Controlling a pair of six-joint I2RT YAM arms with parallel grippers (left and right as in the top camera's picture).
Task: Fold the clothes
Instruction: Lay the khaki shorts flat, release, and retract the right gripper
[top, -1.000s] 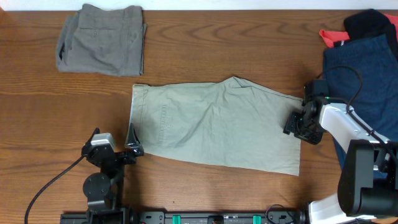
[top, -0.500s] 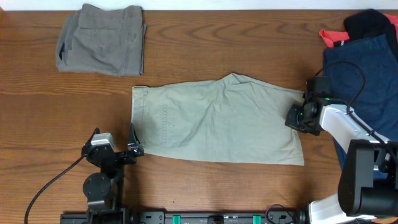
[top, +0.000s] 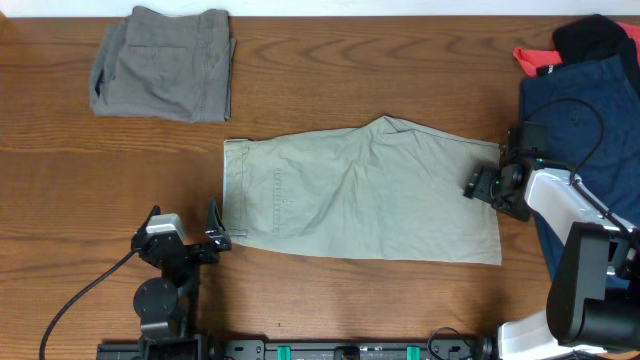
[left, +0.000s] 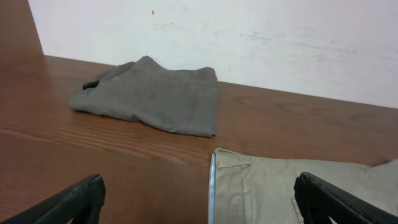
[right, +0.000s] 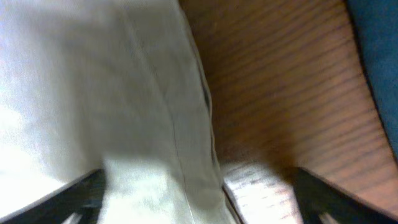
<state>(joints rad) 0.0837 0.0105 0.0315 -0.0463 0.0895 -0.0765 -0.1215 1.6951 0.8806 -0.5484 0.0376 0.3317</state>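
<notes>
Blur softens khaki shorts (right: 93, 93) under wide-spread right gripper (right: 199, 202); contact unclear.

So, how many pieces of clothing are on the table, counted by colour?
Grey-olive shorts: 1
Khaki-beige shorts: 1
Dark navy garment: 1
Black garment: 1
Red garment: 1
Total: 5

Brown wooden table (top: 400, 90), white wall (left: 249, 37)
</notes>
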